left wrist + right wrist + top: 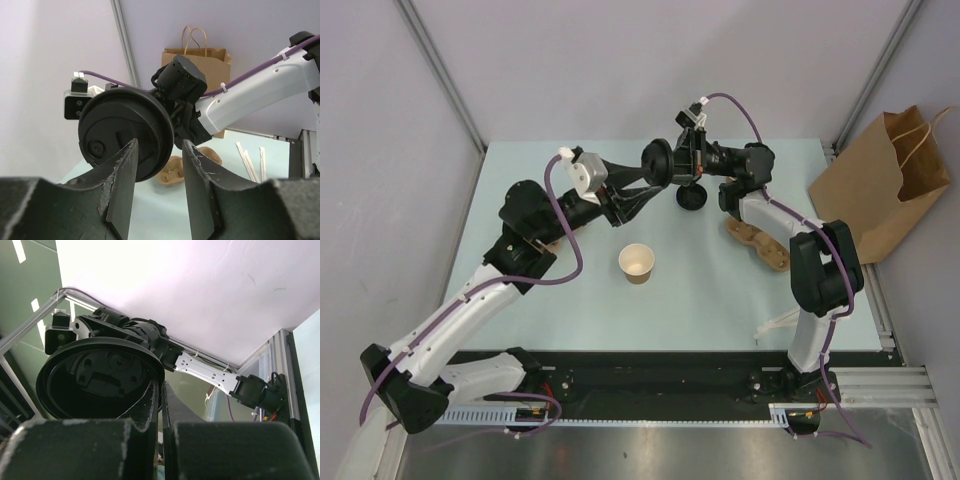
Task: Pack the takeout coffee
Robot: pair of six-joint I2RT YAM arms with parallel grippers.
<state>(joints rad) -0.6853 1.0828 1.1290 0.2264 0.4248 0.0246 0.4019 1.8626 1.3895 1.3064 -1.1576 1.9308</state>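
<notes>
The takeout coffee cup (637, 263) stands upright and lidless mid-table, with nothing touching it. Above the table's far part my right gripper (672, 160) is shut on the rim of a round black lid (656, 160) and holds it on edge in the air. In the right wrist view the lid (100, 375) fills the left, its rim pinched between my closed fingers (161, 395). My left gripper (642, 187) points at the lid from the left. Its jaws stand apart in the left wrist view (160, 150), with the lid's (125, 132) edge just beyond the tips.
A brown moulded-pulp cup tray (757, 240) lies under the right arm, also seen past the left fingers (172, 172). A brown paper bag (885, 185) stands off the table's right edge. Wooden stirrers (775, 325) lie at the near right.
</notes>
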